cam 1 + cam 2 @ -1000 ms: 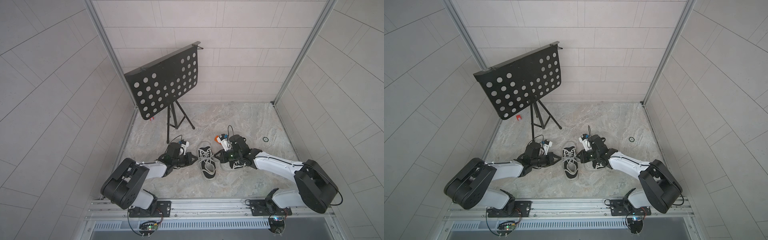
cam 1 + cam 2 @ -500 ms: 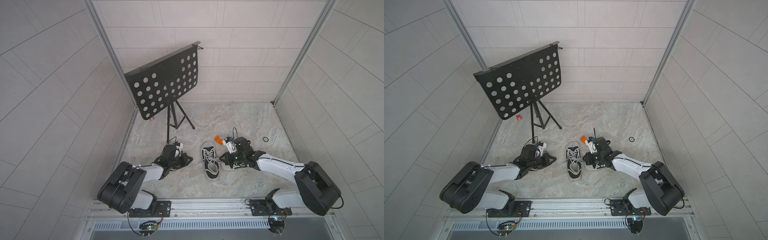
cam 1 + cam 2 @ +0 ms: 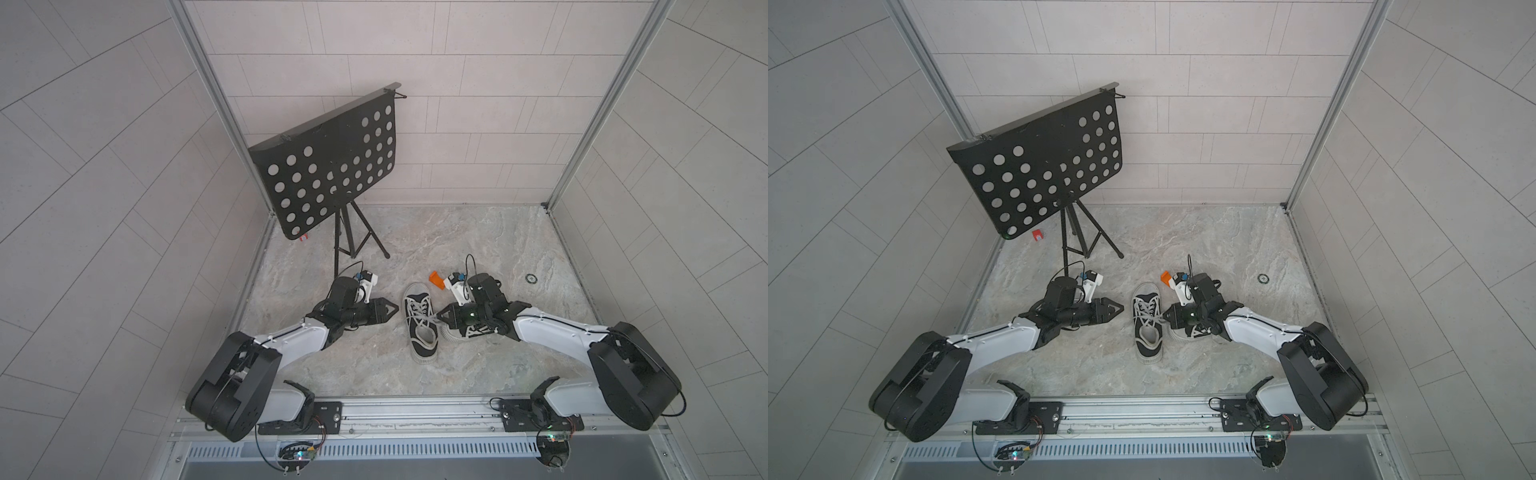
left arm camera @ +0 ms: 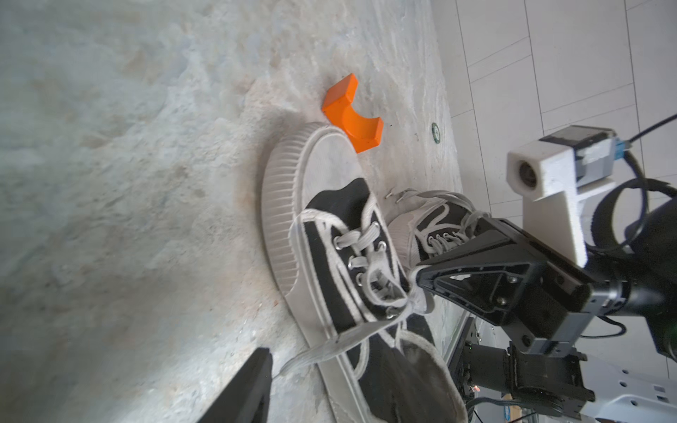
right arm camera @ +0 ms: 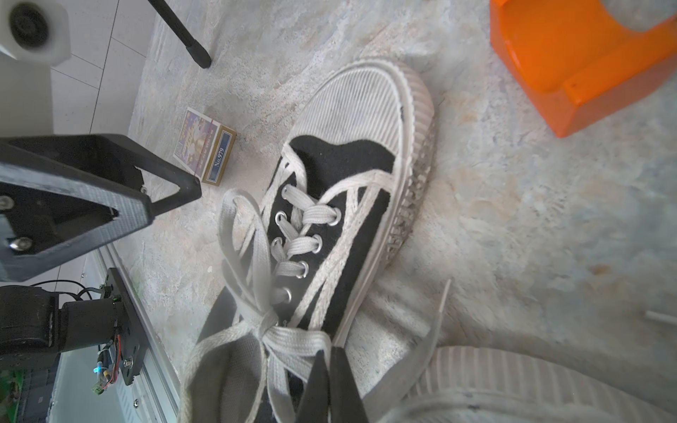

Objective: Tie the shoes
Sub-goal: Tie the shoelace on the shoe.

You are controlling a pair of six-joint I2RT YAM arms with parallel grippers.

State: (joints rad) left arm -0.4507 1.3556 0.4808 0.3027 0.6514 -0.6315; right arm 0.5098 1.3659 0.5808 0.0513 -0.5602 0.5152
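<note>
One of the shoes (image 3: 422, 345) (image 3: 1148, 345) lies mid-floor, black with whitish laces knotted over its tongue (image 5: 348, 205) (image 4: 329, 249). The other shoe (image 3: 469, 332) (image 3: 1192, 332) sits beside it, mostly hidden under my right arm. My right gripper (image 3: 439, 319) (image 3: 1165, 316) (image 5: 329, 360) is shut on a lace loop (image 5: 293, 340) right by the knot. My left gripper (image 3: 395, 312) (image 3: 1119, 311) stands open left of the shoe, holding nothing. A loose lace end (image 4: 315, 351) trails on the floor near its finger (image 4: 252, 388).
An orange block (image 3: 435, 279) (image 5: 571, 62) lies just past the shoe's toe. A black perforated music stand (image 3: 328, 174) on a tripod (image 3: 349, 245) stands at the back left. A small card box (image 5: 205, 146) lies near the tripod, and a small ring (image 3: 530, 278) on the floor at right.
My left gripper has opened, let the lace go and moved back right toward the shoe. My right gripper stays shut on its lace loop.
</note>
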